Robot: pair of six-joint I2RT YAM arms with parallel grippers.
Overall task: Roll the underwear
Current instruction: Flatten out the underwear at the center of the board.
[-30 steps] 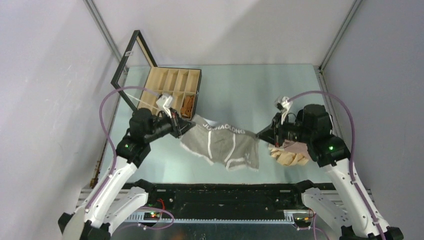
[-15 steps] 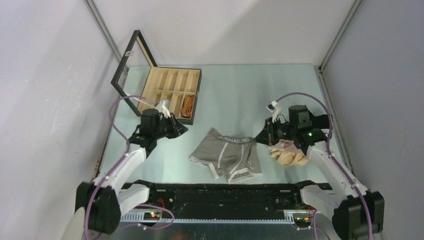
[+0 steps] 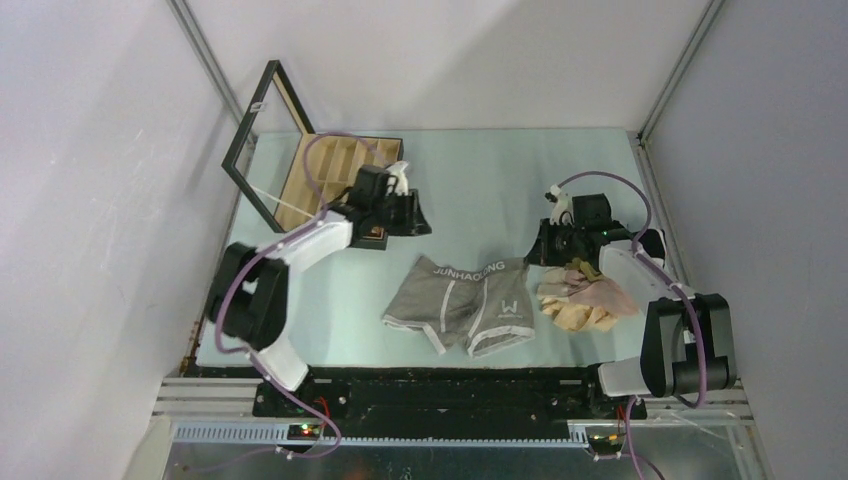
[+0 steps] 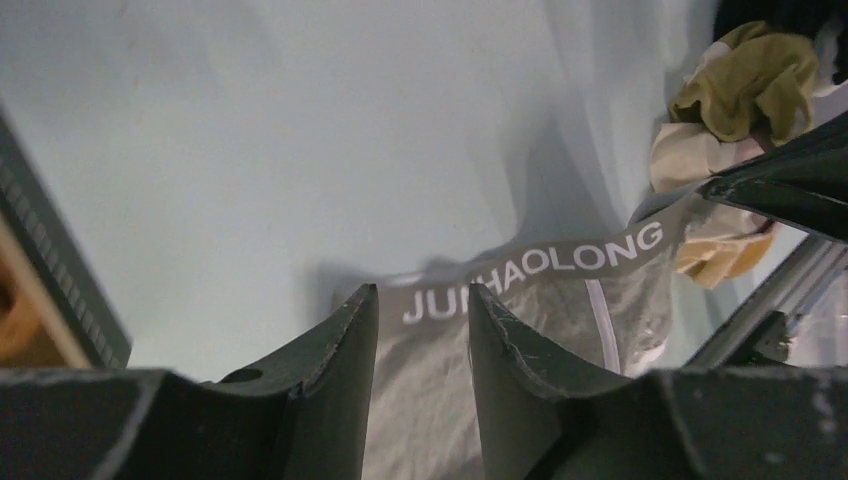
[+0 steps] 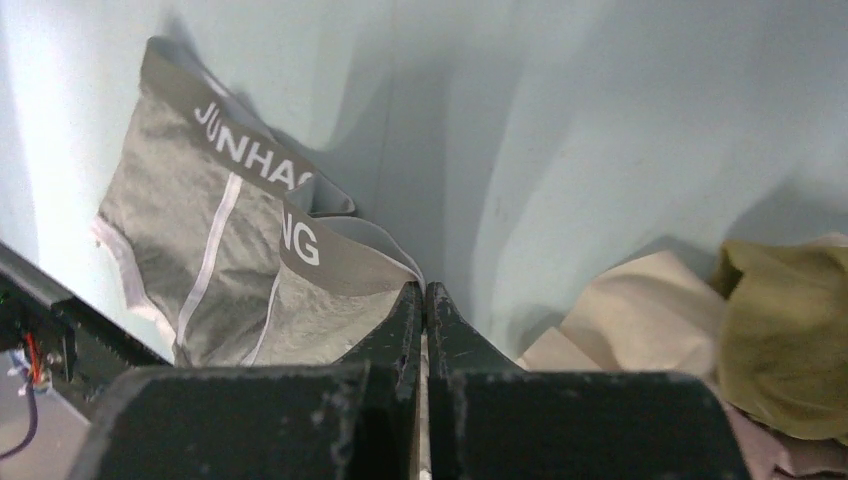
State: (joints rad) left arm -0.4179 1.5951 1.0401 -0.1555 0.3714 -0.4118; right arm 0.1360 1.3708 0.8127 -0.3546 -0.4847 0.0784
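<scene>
Left tool (image 4: 422,300) parted and empty, hovering just off the near right corner of the wooden box (image 3: 330,175). Right tool (image 5: 422,292) pressed closed well right of the box, at the waistband (image 5: 240,150) of the grey underwear (image 3: 460,305); cloth between its fingers (image 5: 395,340). Grey underwear partly on the surface (image 3: 480,180), its right waistband corner raised, right of the box toward its near side; crumpled pile (image 3: 585,300) farther right.

The grey underwear (image 3: 465,305) bore a darker taupe waistband with white letters, white piping down the front and white leg hems. To its right, the heap of garments (image 3: 585,300) mixed beige, pale pink and olive. Beneath it, the table (image 3: 480,170) was pale blue-green. Beyond its left corner, the box (image 3: 336,158) showed a black frame and tan wooden compartments. The left gripper (image 4: 420,310) and right gripper (image 5: 424,290) were matt black, and the cables (image 3: 640,205) were purple.
</scene>
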